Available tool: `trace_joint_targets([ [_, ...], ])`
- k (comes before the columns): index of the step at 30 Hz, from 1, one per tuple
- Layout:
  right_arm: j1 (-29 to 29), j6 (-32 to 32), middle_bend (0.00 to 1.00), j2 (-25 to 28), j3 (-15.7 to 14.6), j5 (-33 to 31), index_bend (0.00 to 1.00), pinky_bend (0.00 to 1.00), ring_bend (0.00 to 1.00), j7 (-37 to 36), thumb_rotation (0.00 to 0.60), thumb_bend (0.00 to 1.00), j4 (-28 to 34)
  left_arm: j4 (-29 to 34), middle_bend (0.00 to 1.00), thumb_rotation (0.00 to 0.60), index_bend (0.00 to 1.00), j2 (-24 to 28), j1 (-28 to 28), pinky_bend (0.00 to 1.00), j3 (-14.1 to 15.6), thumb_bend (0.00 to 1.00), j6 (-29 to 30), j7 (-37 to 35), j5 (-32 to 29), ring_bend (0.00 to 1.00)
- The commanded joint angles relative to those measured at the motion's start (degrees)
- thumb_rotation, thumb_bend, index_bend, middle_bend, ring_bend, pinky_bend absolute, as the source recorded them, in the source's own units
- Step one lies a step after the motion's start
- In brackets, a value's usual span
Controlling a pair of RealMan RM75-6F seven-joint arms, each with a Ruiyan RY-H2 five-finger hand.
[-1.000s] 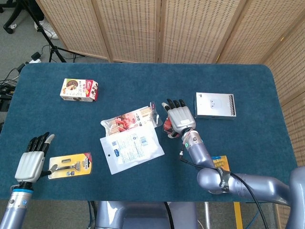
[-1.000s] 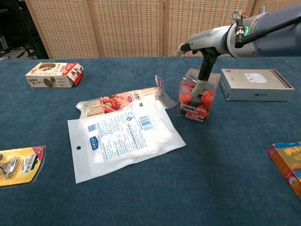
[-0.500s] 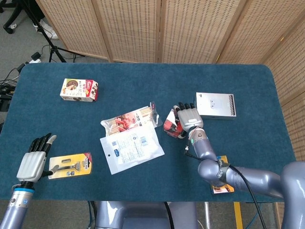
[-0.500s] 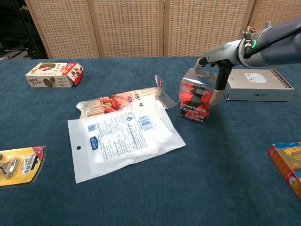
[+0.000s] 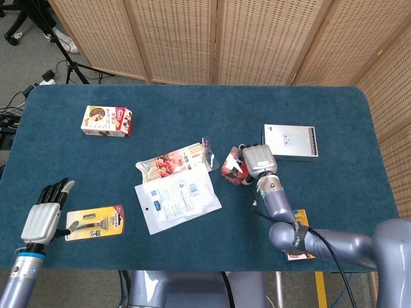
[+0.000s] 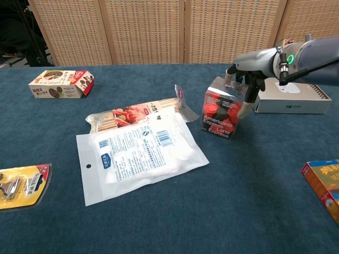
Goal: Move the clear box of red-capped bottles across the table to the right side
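The clear box of red-capped bottles (image 5: 231, 166) (image 6: 219, 115) stands near the table's middle, a little right of centre, and leans slightly. My right hand (image 5: 258, 158) (image 6: 244, 91) is on its right side. The thumb reaches down the box's right face, and the fingers curl around its far top edge, so the hand grips the box. My left hand (image 5: 43, 214) hovers at the front left with fingers apart and holds nothing. It shows only in the head view.
A white flat box (image 5: 289, 142) (image 6: 290, 96) lies just right of the right hand. A snack-stick pack (image 6: 137, 112) and a white pouch (image 6: 139, 153) lie left of the box. There are also a cookie box (image 5: 106, 120), a carded razor pack (image 5: 95, 222) and an orange box (image 6: 324, 182).
The right hand has slid from over the box's top to its right side and its fingers have curled around it. The box now leans a little. The left hand barely moved.
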State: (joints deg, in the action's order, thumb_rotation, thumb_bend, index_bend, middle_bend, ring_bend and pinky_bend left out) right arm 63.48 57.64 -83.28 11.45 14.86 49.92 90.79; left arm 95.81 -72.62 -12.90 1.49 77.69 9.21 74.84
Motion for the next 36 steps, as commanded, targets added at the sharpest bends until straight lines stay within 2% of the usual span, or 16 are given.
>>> trace_joint_targets([
  [1, 0.08, 0.82, 0.39, 0.1, -0.48, 0.46, 0.56, 0.48, 0.35, 0.33, 0.6, 0.13, 0.48, -0.04, 0.0, 0.6, 0.0, 0.02, 0.11, 0.0, -0.19, 0.24, -0.27, -0.13, 0.04, 0.0],
  [5, 0.21, 1.83, 0.44, 0.48, -0.85, 0.84, 0.62, 0.52, 0.41, 0.88, 0.6, 0.15, 0.84, -0.12, 0.0, 0.6, 0.0, 0.06, 0.3, 0.0, -0.54, 0.24, -0.48, -0.2, 0.02, 0.0],
  [9, 0.37, 2.68, 0.45, 1.12, -1.09, 0.71, 0.65, 0.52, 0.43, 1.62, 0.6, 0.16, 1.37, -0.12, 0.0, 0.6, 0.0, 0.13, 0.46, 0.0, -0.88, 0.24, -0.73, -0.24, -0.03, 0.0],
  [21, 0.91, 6.93, 0.46, 6.6, -1.36, -2.57, 0.68, 0.52, 0.44, 5.81, 0.6, 0.16, 6.75, 0.23, 0.0, 0.6, 0.0, 0.4, 0.9, 0.0, -1.49, 0.24, -1.09, -0.45, 0.45, 0.0],
  [36, -1.08, 9.62, 0.45, 13.0, -2.15, -7.25, 0.68, 0.52, 0.44, 6.8, 0.6, 0.16, 12.36, 0.68, 0.0, 0.6, 0.0, 0.5, 1.17, 0.0, -1.78, 0.24, -2.11, -0.47, 1.16, 0.0],
])
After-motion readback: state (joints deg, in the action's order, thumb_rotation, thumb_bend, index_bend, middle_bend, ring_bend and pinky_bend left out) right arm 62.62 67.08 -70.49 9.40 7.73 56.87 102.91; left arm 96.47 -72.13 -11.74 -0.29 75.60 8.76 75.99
